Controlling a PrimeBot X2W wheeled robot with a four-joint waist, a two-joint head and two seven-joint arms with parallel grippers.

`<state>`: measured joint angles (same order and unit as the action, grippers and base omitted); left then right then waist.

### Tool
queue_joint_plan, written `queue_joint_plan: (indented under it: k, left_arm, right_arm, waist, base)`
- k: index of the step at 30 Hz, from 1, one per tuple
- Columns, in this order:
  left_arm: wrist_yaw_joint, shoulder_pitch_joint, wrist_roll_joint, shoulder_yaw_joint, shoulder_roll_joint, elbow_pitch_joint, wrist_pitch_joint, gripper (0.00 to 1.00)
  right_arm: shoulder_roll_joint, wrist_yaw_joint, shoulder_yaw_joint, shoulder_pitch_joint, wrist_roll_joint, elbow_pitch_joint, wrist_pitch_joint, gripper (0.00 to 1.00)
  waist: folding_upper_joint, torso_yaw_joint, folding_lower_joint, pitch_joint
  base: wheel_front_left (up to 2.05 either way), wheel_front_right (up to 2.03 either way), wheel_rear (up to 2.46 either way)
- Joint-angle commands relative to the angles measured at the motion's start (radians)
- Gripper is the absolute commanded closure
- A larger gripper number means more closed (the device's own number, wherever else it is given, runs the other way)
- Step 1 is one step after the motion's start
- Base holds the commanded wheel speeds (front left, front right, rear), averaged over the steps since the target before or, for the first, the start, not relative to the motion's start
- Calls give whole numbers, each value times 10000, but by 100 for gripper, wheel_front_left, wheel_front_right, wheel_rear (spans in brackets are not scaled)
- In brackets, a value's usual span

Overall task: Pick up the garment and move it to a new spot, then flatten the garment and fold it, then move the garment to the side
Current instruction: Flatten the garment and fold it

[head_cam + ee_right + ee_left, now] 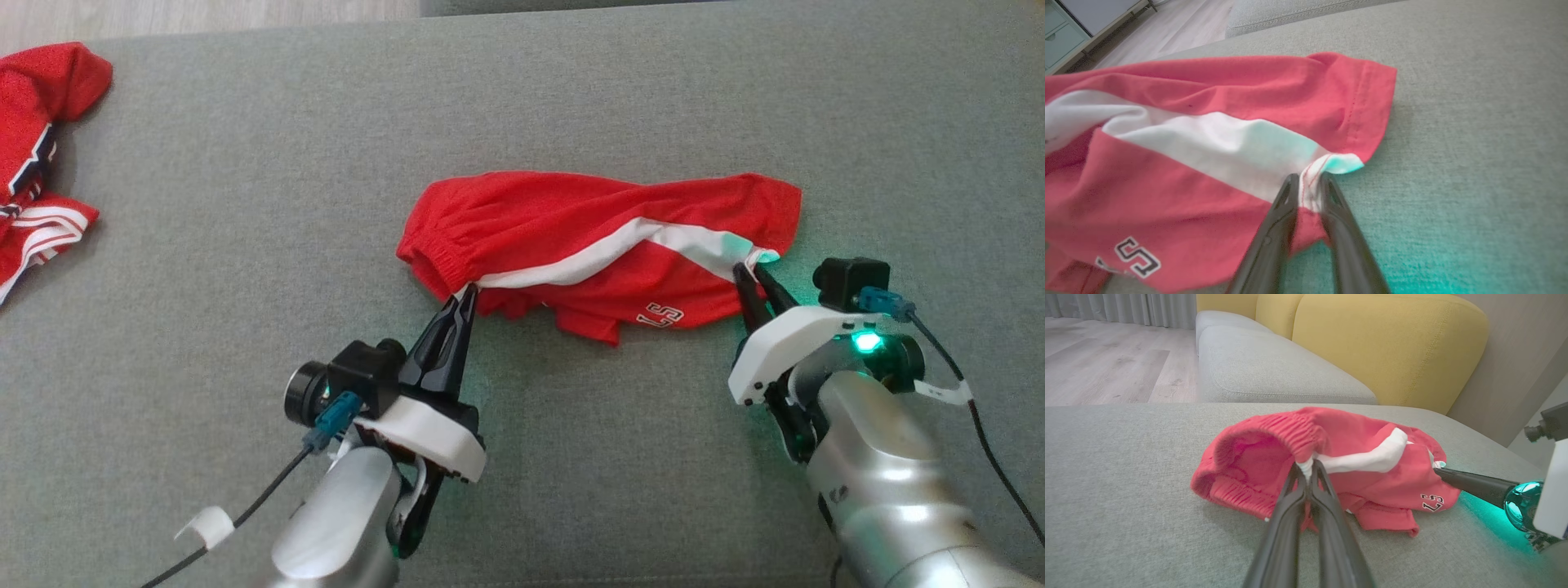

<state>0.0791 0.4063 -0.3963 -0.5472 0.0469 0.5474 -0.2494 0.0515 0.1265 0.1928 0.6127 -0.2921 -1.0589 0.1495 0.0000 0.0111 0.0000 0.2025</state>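
Note:
The garment (588, 229) is a pair of red shorts with a white side stripe and black-and-white lettering, lying crumpled on the grey cushion (571, 98). My left gripper (467, 292) is shut on the elastic waistband where the white stripe ends; the left wrist view shows its tips (1308, 467) pinching that white edge of the garment (1363, 477). My right gripper (751, 265) is closing on the leg hem at the stripe's other end. In the right wrist view, the gripper (1308, 179) has the stitched white hem of the garment (1208, 90) between its fingers.
A second red and white piece of clothing (33, 147) lies at the cushion's far left edge. Yellow back cushions (1384, 343) rise behind the seat, and a wooden floor (1098, 363) lies beyond. Bare grey cushion surrounds the shorts.

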Motion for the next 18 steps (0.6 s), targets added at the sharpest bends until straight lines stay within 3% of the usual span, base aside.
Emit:
queue_joint_plan:
  k: [1, 3, 6, 12, 18]
  left_arm:
    - [-35, 283, 4, 332, 34, -223, -124, 100]
    - [-30, 282, 16, 369, 34, -206, -124, 100]
    - [-23, 271, 42, 449, 34, -205, -124, 100]
    - [-48, 144, 106, 830, 40, -562, -124, 100]
    - [-29, -170, 96, 1538, 206, -1568, -124, 100]
  right_arm:
    - [-13, 42, 285, 334, -43, 62, 172, 82]
    - [-13, 42, 358, 438, -23, -59, 312, 95]
    - [-13, 42, 401, 582, 111, -154, 559, 100]
    - [-13, 42, 467, 579, 108, 265, 931, 100]
    - [-13, 42, 394, 253, 231, 1425, 1066, 100]
  waist:
    - [0, -11, 0, -5]
    - [0, -29, 0, -10]
    - [0, -53, 0, -37]
    - [0, -99, 0, -258]
    - [0, -130, 0, -801]
  base:
    - [0, 0, 0]
    - [0, 0, 0]
    - [0, 0, 0]
    - [0, 0, 0]
    - [0, 0, 0]
